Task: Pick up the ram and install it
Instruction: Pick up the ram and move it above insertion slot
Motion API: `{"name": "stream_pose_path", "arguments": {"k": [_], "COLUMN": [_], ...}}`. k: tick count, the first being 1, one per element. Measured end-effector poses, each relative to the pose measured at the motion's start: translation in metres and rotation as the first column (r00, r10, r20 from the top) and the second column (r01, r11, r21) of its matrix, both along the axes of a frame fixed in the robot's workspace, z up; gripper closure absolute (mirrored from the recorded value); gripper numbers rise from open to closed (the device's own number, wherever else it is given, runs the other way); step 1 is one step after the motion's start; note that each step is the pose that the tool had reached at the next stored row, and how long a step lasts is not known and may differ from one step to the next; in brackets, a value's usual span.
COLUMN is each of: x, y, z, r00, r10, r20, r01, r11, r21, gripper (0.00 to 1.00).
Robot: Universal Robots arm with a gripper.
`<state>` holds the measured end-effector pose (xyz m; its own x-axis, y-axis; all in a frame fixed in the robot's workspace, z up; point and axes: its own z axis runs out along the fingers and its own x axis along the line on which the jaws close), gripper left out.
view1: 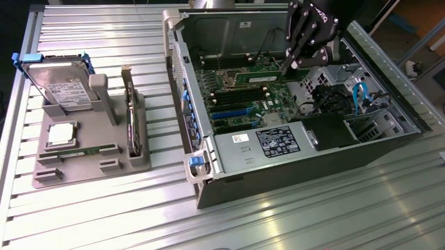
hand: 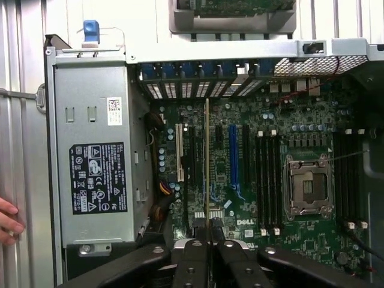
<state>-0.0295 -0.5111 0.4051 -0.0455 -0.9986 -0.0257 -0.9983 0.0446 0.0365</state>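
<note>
Exterior view first. Your claw (view1: 288, 66) is down inside the open case (view1: 292, 177), clenched on the ram (view1: 259, 76). The green stick hangs level over the board (view1: 243, 107), close by the socket (view1: 228, 79), with slots (view1: 236, 96) just beside it. Whether it touches anything, I cannot tell. On the exterior view's left the tray (view1: 90, 166) sits on the surface (view1: 313, 224) with the drive (view1: 59, 86) and the card (view1: 131, 122), well apart from the case.

Now the wrist view. You see the ram (hand: 207, 156) edge-on, a thin line running out from between the fingers (hand: 191, 258). It runs parallel to the slots (hand: 267, 180), and that's good. But it lines up between the white connector (hand: 179, 153) and the blue one (hand: 233, 156), not with the slots beside the socket (hand: 307, 186). Some of that may be height above the board.

Watch out from here. Press down off-line and the edge could land on a connector or the socket and damage pins. A tilt would seat one end only. A closed latch or a reversed notch would jam the stick, and it could slip in the grip. A person's fingertips (hand: 7, 221) also sit near the supply (hand: 99, 168), close enough to worry about if the case shifts.
</note>
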Motion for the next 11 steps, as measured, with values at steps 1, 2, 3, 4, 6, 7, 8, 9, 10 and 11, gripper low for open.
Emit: {"name": "stream_pose_path", "arguments": {"k": [1,2,3,4,6,7,8,9,10,11], "x": [0.000,0.000,0.000,0.000,0.000,0.000,0.000,0.000,0.000,0.000], "y": [0.0020,0.0039,0.0062,0.0078,0.0114,0.0131,0.0149,0.0180,0.0204,0.0219], "z": [-0.0001,-0.0002,-0.0004,-0.0004,-0.0006,-0.0008,-0.0008,-0.0010,-0.0011,-0.0012], "r00": [1.0000,1.0000,1.0000,1.0000,1.0000,1.0000,1.0000,1.0000,1.0000,1.0000], "r10": [0.000,0.000,0.000,0.000,0.000,0.000,0.000,0.000,0.000,0.000], "r20": [0.0000,0.0000,0.0000,0.0000,0.0000,0.0000,0.0000,0.0000,0.0000,0.0000], "r01": [0.000,0.000,0.000,0.000,0.000,0.000,0.000,0.000,0.000,0.000], "r11": [1.0000,1.0000,1.0000,1.0000,1.0000,1.0000,1.0000,1.0000,1.0000,1.0000], "r21": [0.0000,0.0000,0.0000,-0.0001,0.0000,0.0000,0.0000,0.0000,-0.0001,-0.0001], "gripper": [0.88,0.88,0.88,0.88,0.88,0.88,0.88,0.88,0.88,0.88]}}
